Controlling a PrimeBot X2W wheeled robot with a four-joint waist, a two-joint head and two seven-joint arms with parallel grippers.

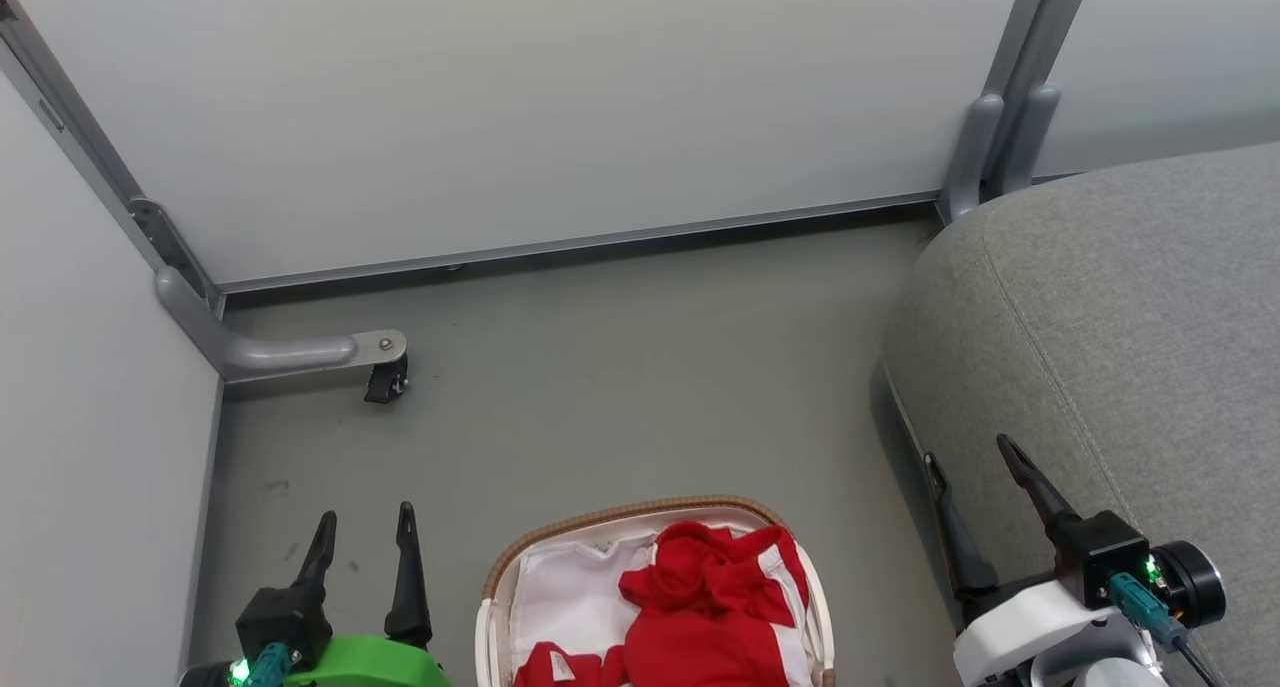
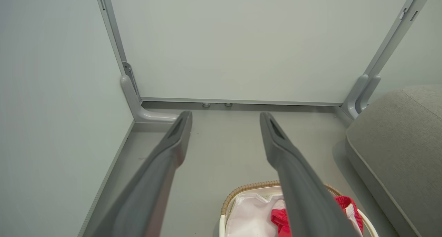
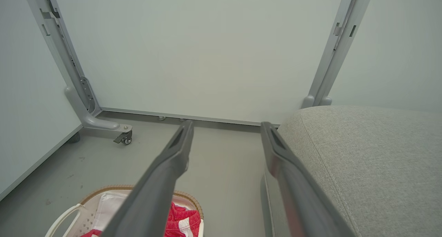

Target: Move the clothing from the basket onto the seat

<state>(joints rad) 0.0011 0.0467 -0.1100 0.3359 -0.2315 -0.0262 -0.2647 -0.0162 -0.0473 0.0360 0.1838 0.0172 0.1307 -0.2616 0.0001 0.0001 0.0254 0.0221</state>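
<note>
The red clothing (image 1: 712, 607) with white stripes lies bunched in the basket (image 1: 640, 514), a white oval with a brown woven rim and white liner, at the bottom middle of the head view. The grey seat (image 1: 1120, 347) fills the right side. My left gripper (image 1: 365, 529) hangs open to the left of the basket, nothing between its fingers. My right gripper (image 1: 970, 457) hangs open by the seat's front edge, right of the basket. The left wrist view shows the basket (image 2: 248, 187), the clothing (image 2: 280, 218) and the seat (image 2: 400, 140). The right wrist view shows the clothing (image 3: 181, 219) and the seat (image 3: 362, 161).
Pale partition panels (image 1: 520, 107) stand close behind and on the left. A grey metal foot with a small black caster (image 1: 385, 379) juts onto the floor at the left rear. Bare grey floor (image 1: 640, 367) lies between the basket, panels and seat.
</note>
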